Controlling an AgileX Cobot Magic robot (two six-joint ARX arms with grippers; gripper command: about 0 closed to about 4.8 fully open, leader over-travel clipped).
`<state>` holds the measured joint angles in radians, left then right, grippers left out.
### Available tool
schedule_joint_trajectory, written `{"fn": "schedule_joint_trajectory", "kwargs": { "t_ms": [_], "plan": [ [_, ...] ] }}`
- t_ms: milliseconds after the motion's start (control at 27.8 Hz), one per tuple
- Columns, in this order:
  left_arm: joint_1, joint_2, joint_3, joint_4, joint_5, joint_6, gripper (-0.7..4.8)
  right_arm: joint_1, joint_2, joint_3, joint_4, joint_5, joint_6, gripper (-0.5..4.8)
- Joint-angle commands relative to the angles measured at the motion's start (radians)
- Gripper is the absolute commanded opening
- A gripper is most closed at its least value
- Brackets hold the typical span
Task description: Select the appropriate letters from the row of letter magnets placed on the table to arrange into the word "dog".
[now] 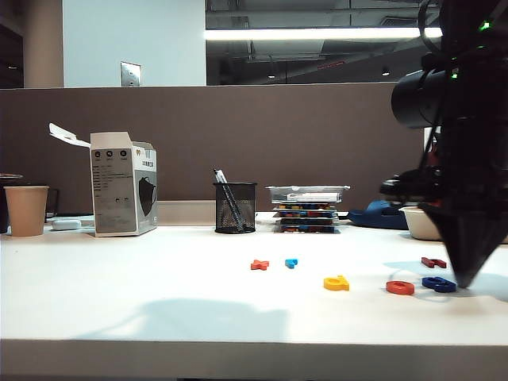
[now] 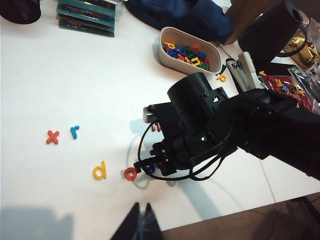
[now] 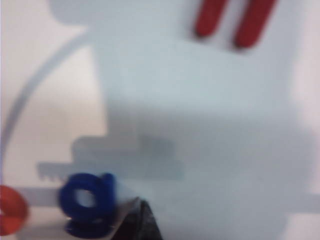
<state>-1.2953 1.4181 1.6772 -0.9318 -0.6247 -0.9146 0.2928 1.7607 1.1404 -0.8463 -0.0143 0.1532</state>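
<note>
On the white table point(image 1: 159, 278) lies the row of letter magnets: orange "x" point(image 1: 259, 264), light blue "r" point(image 1: 291, 262), yellow "d" point(image 1: 336, 282), orange-red "o" point(image 1: 400, 287), dark blue "g" point(image 1: 439, 283), with a dark red letter point(image 1: 433, 262) behind. My right gripper point(image 1: 464, 282) points down at the table just right of the "g". In the right wrist view the gripper point(image 3: 142, 215) is shut, its tip beside the "g" point(image 3: 87, 197), with nothing held. My left gripper point(image 2: 141, 206) is shut and empty, high above the table's front edge, looking down on "d" point(image 2: 100, 170) and "o" point(image 2: 130, 173).
A black mesh pen holder point(image 1: 235, 208), a stack of trays point(image 1: 308, 208), a white box point(image 1: 123, 184) and a paper cup point(image 1: 26, 209) stand along the back. A white bowl point(image 2: 161, 47) with several spare letters sits behind the right arm point(image 2: 200, 130).
</note>
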Motion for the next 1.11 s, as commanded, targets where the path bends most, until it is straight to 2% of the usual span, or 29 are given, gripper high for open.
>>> {"fn": "schedule_joint_trajectory", "kwargs": {
  "t_ms": [36,252,503,827,863,935,971,1006,1042,1114],
  "plan": [
    [0.001,-0.002,0.002,0.005,-0.003,0.002,-0.06,-0.021,0.017,-0.016,-0.040,0.111,0.003,-0.02],
    [0.001,-0.002,0.002,0.005,-0.003,0.002,-0.05,-0.097,-0.019,-0.008,-0.028,0.096,-0.031,-0.02],
    [0.001,-0.002,0.002,0.015,-0.003,-0.002,-0.06,-0.118,-0.159,0.042,-0.010,0.059,-0.061,-0.03],
    [0.002,-0.002,0.002,0.038,-0.003,0.003,-0.05,-0.180,-0.407,0.059,0.134,-0.030,-0.067,-0.02],
    [0.002,-0.003,0.003,0.051,0.006,0.023,-0.06,-0.193,-0.430,0.059,0.137,-0.034,-0.068,-0.02],
    [0.010,-0.008,0.009,0.078,0.019,0.122,-0.06,-0.230,-0.475,0.059,0.134,-0.050,-0.069,-0.02],
    [0.031,-0.012,0.030,0.108,0.023,0.256,-0.06,-0.271,-0.519,0.057,0.130,-0.078,-0.071,-0.03],
    [0.037,-0.013,0.043,0.121,0.027,0.325,-0.06,-0.290,-0.537,0.056,0.129,-0.090,-0.071,-0.03],
    [0.062,-0.013,0.076,0.162,0.027,0.466,-0.06,-0.335,-0.580,0.051,0.126,-0.103,-0.072,-0.03],
    [0.099,-0.013,0.115,0.198,0.032,0.558,-0.06,-0.375,-0.616,0.046,0.126,-0.104,-0.076,-0.02]
  ]
}}
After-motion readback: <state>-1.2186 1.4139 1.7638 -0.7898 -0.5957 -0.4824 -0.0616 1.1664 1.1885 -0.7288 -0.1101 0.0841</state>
